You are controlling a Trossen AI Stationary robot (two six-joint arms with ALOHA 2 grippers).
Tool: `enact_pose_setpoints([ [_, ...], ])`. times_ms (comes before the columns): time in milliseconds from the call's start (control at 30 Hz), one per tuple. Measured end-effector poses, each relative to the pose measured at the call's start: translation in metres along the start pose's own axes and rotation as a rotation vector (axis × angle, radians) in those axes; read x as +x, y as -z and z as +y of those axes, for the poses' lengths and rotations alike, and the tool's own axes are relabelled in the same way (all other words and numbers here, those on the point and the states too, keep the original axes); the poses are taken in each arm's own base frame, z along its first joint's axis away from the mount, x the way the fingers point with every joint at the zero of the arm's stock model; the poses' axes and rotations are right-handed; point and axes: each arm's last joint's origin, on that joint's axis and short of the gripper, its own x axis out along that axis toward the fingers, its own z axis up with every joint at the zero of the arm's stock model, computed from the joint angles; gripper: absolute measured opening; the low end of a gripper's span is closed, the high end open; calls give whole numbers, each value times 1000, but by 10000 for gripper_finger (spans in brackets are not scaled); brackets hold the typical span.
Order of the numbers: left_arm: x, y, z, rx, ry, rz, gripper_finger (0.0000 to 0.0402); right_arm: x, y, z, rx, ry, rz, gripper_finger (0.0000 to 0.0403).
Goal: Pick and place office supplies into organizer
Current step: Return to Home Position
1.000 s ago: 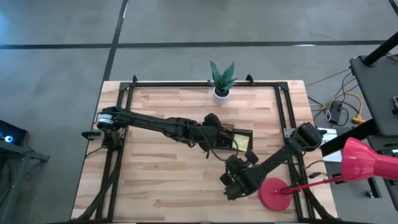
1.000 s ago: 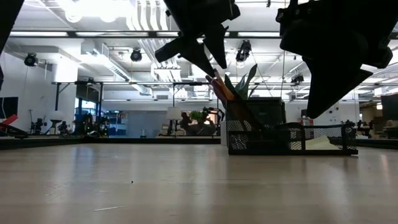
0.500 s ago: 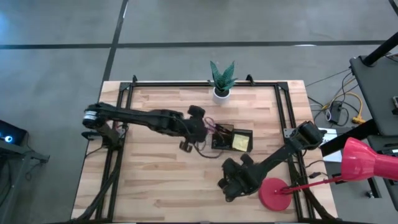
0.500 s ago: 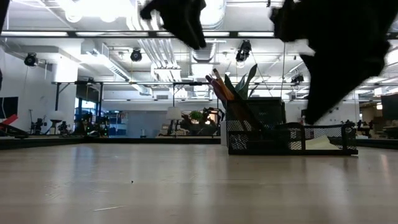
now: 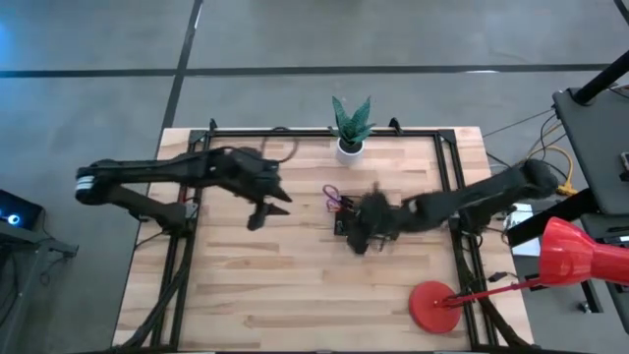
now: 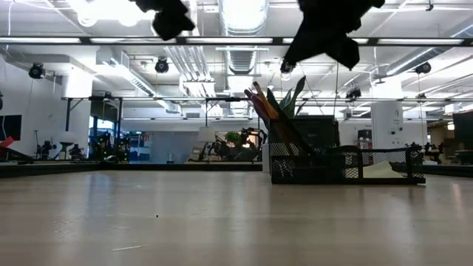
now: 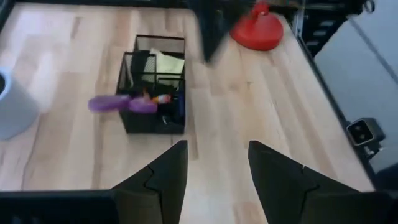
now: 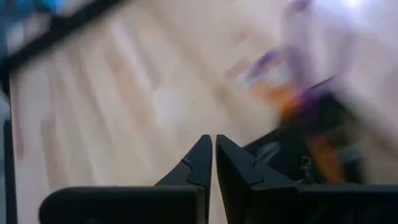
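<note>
Hanging over the left half of the light wooden table (image 5: pixel 256 285), the left gripper (image 5: pixel 263 208) is released and empty. In its wrist view, its two dark fingers (image 7: pixel 168 171) stand apart with bare wood between them. Its arm reaches in from the table's left edge, and its wrist camera looks rightward.

To the right of it and well apart, near the table's middle, stands the black wire-mesh organizer box (image 7: pixel 154 122), its long side running across the table from left to right. Inside it are the purple-handled scissors (image 7: pixel 115 104), an orange pen (image 7: pixel 160 98) and the yellow square sticky-note pad (image 7: pixel 169 62). The scissor loops jut out of the end nearer the left gripper.

The right gripper (image 5: pixel 362 231) is by far the nearer of the two, hanging directly above the organizer box. It is clenched on nothing, its fingertips (image 8: pixel 202 152) pressed together. Its arm stretches across from the table's right edge.

With the supplies seen here all inside, the move that counts is probably the right arm's. It is already high enough to clear the upright pens (image 6: pixel 260 100).
</note>
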Motion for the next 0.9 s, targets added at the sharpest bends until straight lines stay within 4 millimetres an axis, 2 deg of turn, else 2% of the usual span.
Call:
enact_pose_setpoints([
  [167,-28,31,-6,-39,-75,-73,155,-50,-20,-44,136,123,-287,13],
  [233,-38,40,-8,-48,-133,-100,155,-76,-24,-55,191,110,-385,13],
  [333,-52,53,-11,-187,-135,-123,155,-110,-26,-67,285,81,-519,13],
  [400,-59,60,-14,-297,-117,-155,155,-126,-26,-73,290,78,-569,13],
  [467,-64,66,-17,-317,-74,-174,155,-139,-26,-78,250,62,-592,13],
  [567,-70,73,-21,-266,21,-242,155,-151,-25,-83,241,25,-604,13],
  [633,-72,78,-22,-274,52,-317,155,-154,-24,-90,260,61,-614,13],
  [733,-71,91,-22,-290,71,-423,155,-156,-20,-98,439,56,-612,13],
  [900,-59,120,-21,-306,129,-624,155,-149,-7,-93,237,-40,-471,13],
])
